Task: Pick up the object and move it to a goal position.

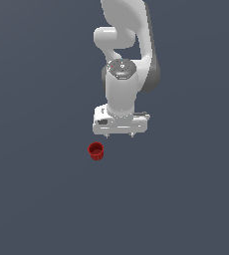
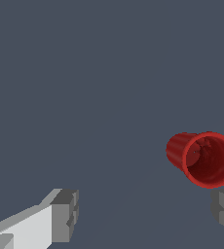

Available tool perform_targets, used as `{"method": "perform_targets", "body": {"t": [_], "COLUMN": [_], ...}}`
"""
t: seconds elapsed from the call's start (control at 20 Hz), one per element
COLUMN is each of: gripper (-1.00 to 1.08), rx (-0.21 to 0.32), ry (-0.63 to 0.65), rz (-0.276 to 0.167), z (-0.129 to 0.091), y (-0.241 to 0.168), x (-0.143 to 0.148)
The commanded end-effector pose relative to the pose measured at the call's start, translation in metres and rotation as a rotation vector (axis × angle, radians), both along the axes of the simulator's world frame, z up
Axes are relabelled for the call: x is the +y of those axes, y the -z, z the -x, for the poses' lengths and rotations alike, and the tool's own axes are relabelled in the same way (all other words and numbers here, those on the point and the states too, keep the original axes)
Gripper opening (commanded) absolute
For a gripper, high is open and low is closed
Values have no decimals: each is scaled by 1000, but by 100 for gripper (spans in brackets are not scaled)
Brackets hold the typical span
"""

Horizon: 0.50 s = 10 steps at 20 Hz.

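On the bare grey floor, the dark-red cup (image 1: 95,151) stands upright with its hollow top showing, just off to the exterior view's left of the white gripper (image 1: 120,135), which hangs apart from it, fingers (image 2: 65,215) spread wide, holding nothing.

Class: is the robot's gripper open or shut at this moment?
Open. In the wrist view the gripper has its two fingers wide apart, with nothing between them; the red cup sits unheld.

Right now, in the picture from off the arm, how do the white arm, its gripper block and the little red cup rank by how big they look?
1. The white arm, by far the largest.
2. The gripper block at its end, wide and flat.
3. The red cup, clearly the smallest, narrower than the gripper.
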<state>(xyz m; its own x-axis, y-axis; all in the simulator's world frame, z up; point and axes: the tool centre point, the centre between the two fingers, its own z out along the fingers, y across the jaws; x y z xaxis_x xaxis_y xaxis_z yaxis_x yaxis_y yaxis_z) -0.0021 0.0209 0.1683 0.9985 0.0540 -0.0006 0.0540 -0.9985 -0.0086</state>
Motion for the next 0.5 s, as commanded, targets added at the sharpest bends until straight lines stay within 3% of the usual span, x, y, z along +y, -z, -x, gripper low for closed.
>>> {"method": "perform_targets", "body": {"t": [0.0,0.45], "gripper": [100,100], "rx": [0,11], "ry": [0,14], "rz": [0,-24], "z": [0,7], "y": [0,-8], "x": [0,18]}}
